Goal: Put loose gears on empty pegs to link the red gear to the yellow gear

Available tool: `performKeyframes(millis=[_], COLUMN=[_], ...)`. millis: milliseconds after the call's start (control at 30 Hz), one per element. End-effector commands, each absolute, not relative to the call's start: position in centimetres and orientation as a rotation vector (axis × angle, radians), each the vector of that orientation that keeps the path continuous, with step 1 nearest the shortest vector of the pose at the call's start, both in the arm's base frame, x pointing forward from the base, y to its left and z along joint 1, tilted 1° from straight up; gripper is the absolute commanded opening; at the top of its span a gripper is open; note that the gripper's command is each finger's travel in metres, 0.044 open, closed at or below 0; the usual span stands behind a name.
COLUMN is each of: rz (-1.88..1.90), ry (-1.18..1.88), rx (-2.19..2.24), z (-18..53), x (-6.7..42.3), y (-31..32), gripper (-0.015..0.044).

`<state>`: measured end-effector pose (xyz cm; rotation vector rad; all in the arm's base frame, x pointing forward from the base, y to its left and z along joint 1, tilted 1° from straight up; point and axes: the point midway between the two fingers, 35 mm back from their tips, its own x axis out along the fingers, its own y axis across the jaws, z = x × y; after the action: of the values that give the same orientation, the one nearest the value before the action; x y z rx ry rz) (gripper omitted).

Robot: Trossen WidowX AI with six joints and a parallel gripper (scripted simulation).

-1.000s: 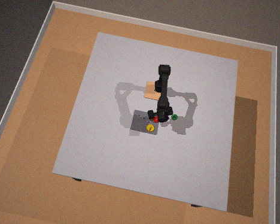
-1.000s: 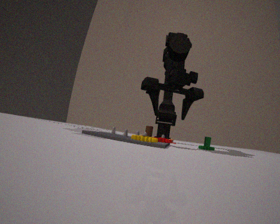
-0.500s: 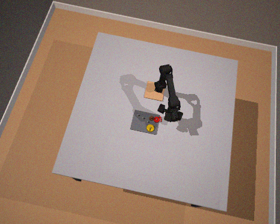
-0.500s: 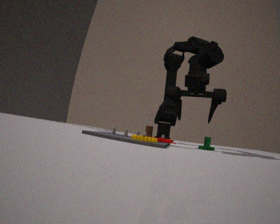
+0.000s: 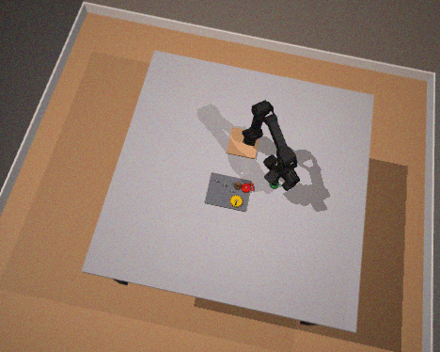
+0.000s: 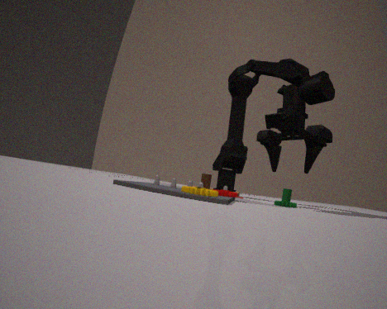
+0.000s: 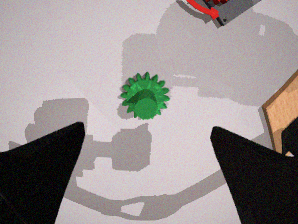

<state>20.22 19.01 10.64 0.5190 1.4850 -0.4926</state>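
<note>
My gripper (image 6: pixel 290 171) (image 7: pixel 149 131) is wide open and empty, high above the table near the green gear (image 5: pixel 274 186) (image 6: pixel 287 199) (image 7: pixel 145 95). That gear stands upright on the table, right of the grey board (image 5: pixel 214 197) (image 7: pixel 241 12). The brown gear (image 5: pixel 238 185) (image 6: pixel 206 181) is on the board beside the red gear (image 5: pixel 245 188) (image 6: pixel 228 193); whether it sits fully flat is too small to tell. The yellow gear (image 5: pixel 236 201) (image 6: pixel 199 191) sits near the board's front edge. Bare pegs show further left, one of them a grey peg (image 6: pixel 157 180).
The red arrow (image 5: pixel 253 187) (image 7: pixel 202 9) is beside the red gear. The arm's wooden base plate (image 5: pixel 237 146) (image 7: pixel 284 107) lies behind the board. The arm's shadows fall across the white table (image 5: pixel 174 235) around the green gear.
</note>
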Motion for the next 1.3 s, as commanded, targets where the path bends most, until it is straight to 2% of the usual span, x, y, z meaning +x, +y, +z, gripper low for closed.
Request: performKeyframes(millis=[0, 1133, 1267], rz=[-0.522, -0.522, -0.522], ry=[1.474, 1.474, 1.474], rx=[0.544, 0.544, 0.544], z=[10.6, 5.6, 5.6], x=[20.2, 20.4, 20.4], y=[19.1, 19.1, 19.1], gripper=[0.044, 0.044, 0.0335])
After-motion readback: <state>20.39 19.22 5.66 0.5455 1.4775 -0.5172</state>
